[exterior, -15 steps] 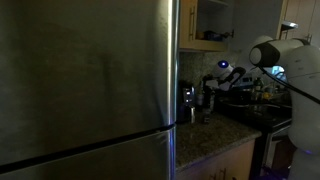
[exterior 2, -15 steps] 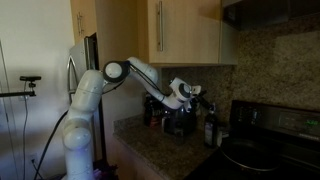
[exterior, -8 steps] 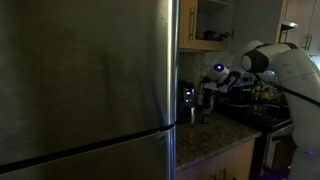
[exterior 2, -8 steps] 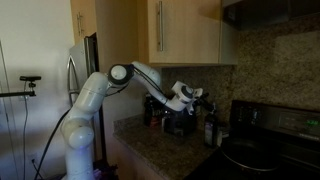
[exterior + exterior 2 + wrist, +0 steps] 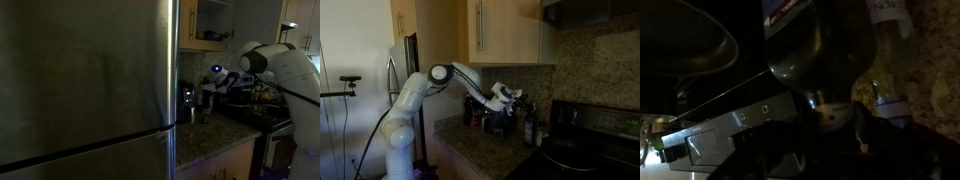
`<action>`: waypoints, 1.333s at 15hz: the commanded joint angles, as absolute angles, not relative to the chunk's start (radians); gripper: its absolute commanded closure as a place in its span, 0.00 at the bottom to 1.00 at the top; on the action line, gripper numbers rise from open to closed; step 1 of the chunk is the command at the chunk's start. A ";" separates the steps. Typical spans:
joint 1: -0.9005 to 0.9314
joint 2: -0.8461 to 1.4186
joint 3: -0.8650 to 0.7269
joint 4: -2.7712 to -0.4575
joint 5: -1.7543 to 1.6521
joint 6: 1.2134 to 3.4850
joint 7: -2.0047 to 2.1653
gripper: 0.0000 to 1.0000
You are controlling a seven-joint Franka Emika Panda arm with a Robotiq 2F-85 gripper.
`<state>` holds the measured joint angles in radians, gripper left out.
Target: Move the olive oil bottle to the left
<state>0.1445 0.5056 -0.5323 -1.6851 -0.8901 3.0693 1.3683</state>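
The scene is very dark. In the wrist view the olive oil bottle [image 5: 810, 50] is a dark glass bottle with a label. It fills the middle and narrows toward my gripper [image 5: 832, 128]. The gripper's two dark fingers [image 5: 872, 130] stand on either side of the narrow part, and I cannot see whether they touch it. In an exterior view the gripper [image 5: 518, 97] hangs at the top of a dark bottle [image 5: 530, 130] on the granite counter. From the opposite side the gripper [image 5: 208, 88] is low over the counter, where the bottle is too dark to make out.
A second bottle [image 5: 890, 60] with a pale label stands close beside the olive oil bottle. A dark appliance [image 5: 498, 122] sits on the counter [image 5: 470, 150] under the arm. A steel fridge [image 5: 90, 80] fills one side. A stove with a pan [image 5: 570, 152] is beyond the bottles, and wall cabinets [image 5: 505, 30] hang overhead.
Over the last second the arm reached further in and the gripper sank slightly toward the bottle. Between the last two moments the gripper closes partway.
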 commanded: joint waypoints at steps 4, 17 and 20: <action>0.179 0.487 -0.593 -1.700 -0.923 3.014 1.358 0.94; 0.046 0.118 -0.378 -2.056 -0.684 2.878 0.787 0.94; 0.042 0.053 -0.353 -2.112 -0.544 2.806 0.627 0.94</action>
<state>0.0659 0.1589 -0.3935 -2.0349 -0.6383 2.8664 0.7757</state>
